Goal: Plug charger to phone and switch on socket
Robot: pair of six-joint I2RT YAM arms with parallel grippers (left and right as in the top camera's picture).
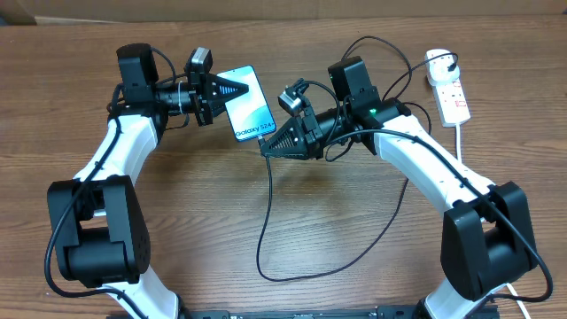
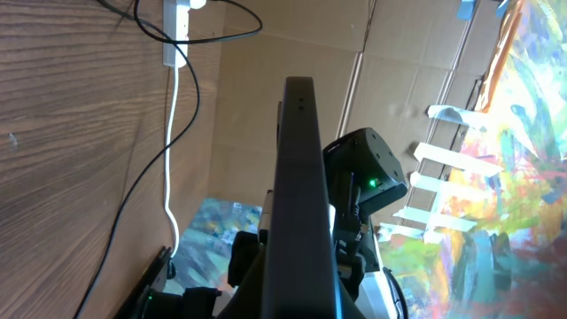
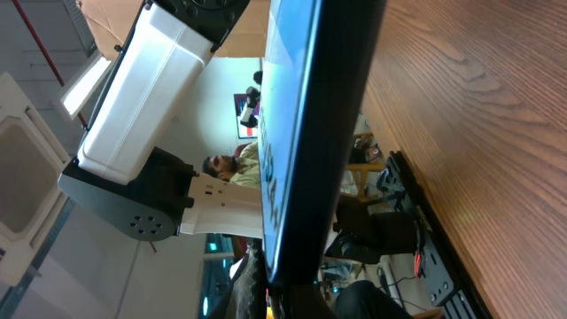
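The phone (image 1: 251,106), blue-white screen up, is held above the table by my left gripper (image 1: 226,91), which is shut on its left end. My right gripper (image 1: 270,144) is shut on the charger's connector tip at the phone's lower edge. The thin black charger cable (image 1: 266,221) hangs from there, loops over the table and runs to its plug in the white socket (image 1: 452,93) at the far right. In the left wrist view the phone (image 2: 299,177) is edge-on, with the socket (image 2: 175,35) beyond it. In the right wrist view the phone (image 3: 328,133) fills the middle and hides the tip.
The socket's thick white cord (image 1: 461,146) trails toward the front right. The charger's loop (image 1: 292,275) lies on the wooden table (image 1: 195,221) near the front. Cardboard (image 2: 292,44) stands behind the table.
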